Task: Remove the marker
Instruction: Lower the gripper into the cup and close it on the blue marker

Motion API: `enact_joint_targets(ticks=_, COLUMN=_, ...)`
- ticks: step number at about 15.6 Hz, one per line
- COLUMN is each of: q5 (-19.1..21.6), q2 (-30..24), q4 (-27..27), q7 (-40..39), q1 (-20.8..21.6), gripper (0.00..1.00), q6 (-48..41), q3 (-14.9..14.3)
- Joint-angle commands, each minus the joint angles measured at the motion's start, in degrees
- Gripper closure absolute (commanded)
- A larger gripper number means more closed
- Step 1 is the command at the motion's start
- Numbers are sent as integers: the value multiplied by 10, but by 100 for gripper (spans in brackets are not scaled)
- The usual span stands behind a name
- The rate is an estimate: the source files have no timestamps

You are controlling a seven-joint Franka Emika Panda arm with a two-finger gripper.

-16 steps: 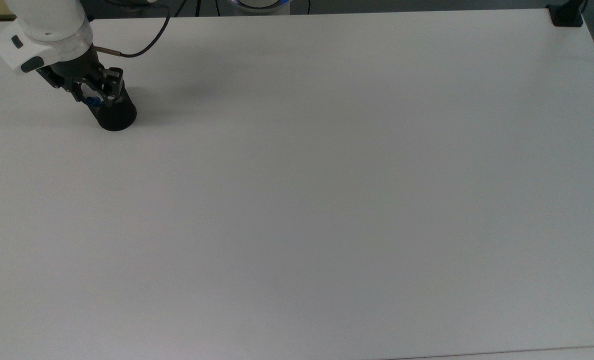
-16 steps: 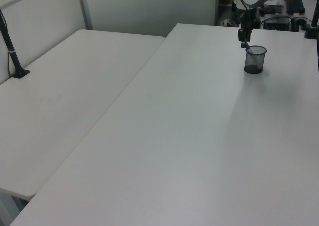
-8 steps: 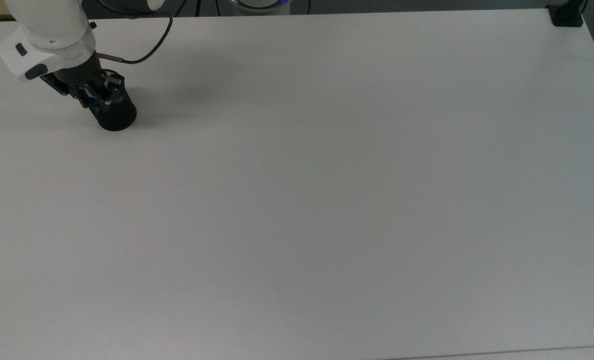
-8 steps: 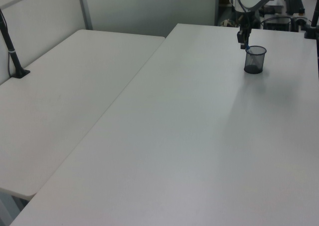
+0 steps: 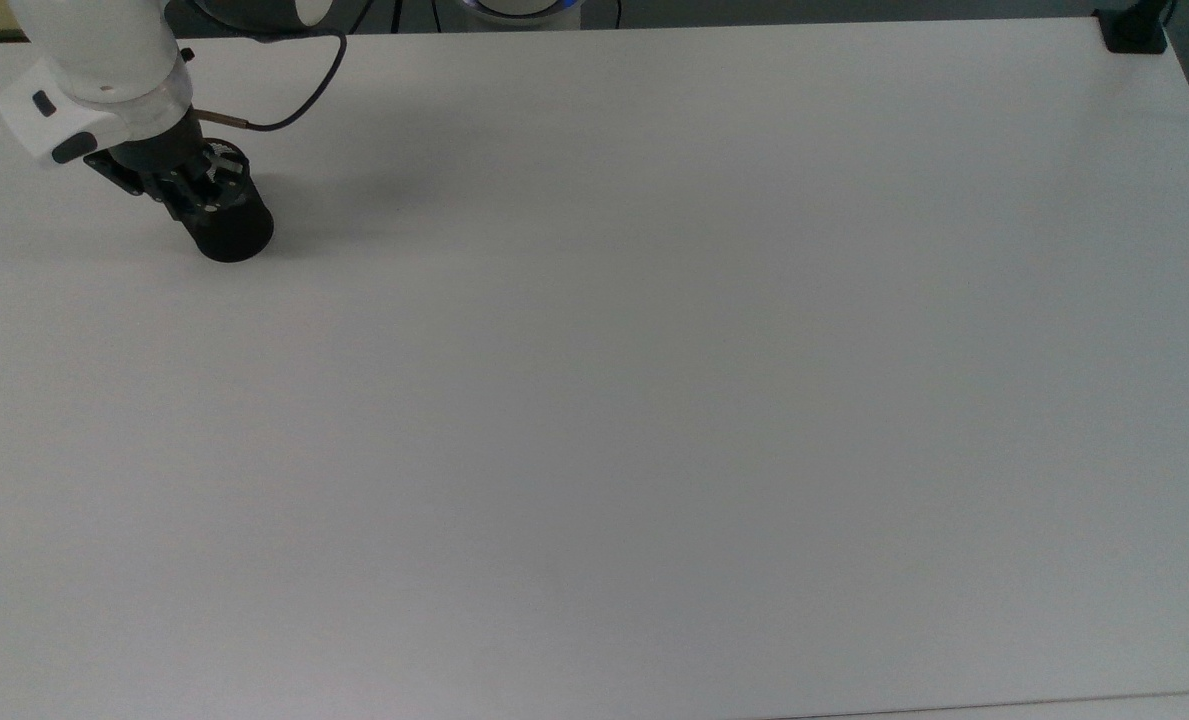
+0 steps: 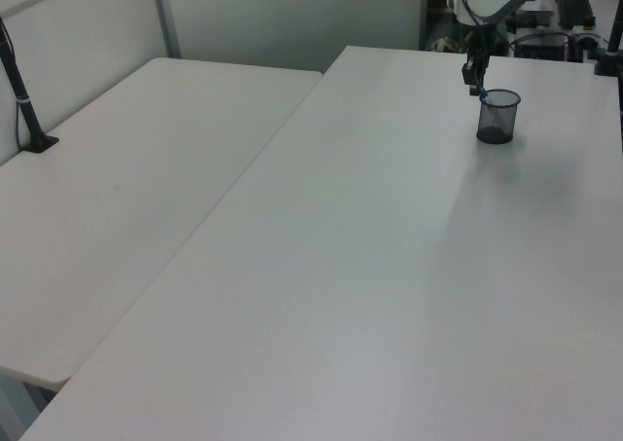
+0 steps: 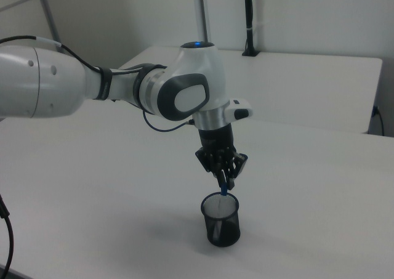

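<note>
Top view: my gripper [image 5: 201,190] hangs over the mouth of the black mesh cup [image 5: 231,229], which stands near the top view's left edge of the white table [image 5: 654,400]. A dark cable [image 5: 299,95] loops from my wrist across the tabletop. From here I cannot tell how my fingers stand.

Left view: the cup [image 6: 496,117] sits at the far end of the long table [image 6: 370,285], with my gripper [image 6: 475,81] just above its rim on the left view's left side. A speck of blue, the marker [image 6: 481,95], pokes up at that rim.

Right view: my arm [image 7: 123,91] reaches down and my gripper [image 7: 223,179] is closing on the marker [image 7: 223,188], not yet clamped, its blue end between my fingers. The barrel runs down into the cup [image 7: 221,220], still inside it.
</note>
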Motion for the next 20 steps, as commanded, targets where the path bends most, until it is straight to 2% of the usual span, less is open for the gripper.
enact_joint_targets(ticks=1, q5=-3, q2=-20, q4=-5, q7=-13, q1=5, gripper=76, q6=7, q3=-6)
enact_joint_targets(ticks=4, q5=-2, q2=-26, q4=-3, q7=-13, q1=3, gripper=80, q6=7, q3=-7)
enact_joint_targets(ticks=7, q5=-3, q2=-26, q4=-6, q7=-13, q1=4, gripper=79, q6=6, q3=-7)
enact_joint_targets(ticks=9, q5=-3, q2=-24, q4=-12, q7=-16, q1=6, gripper=66, q6=2, q3=-6)
enact_joint_targets(ticks=10, q5=-4, q2=-23, q4=-14, q7=-27, q1=6, gripper=65, q6=1, q3=-6)
enact_joint_targets(ticks=13, q5=-3, q2=-26, q4=-11, q7=-36, q1=5, gripper=82, q6=-4, q3=-7)
enact_joint_targets(ticks=20, q5=-3, q2=-30, q4=-11, q7=-36, q1=4, gripper=100, q6=-9, q3=-7)
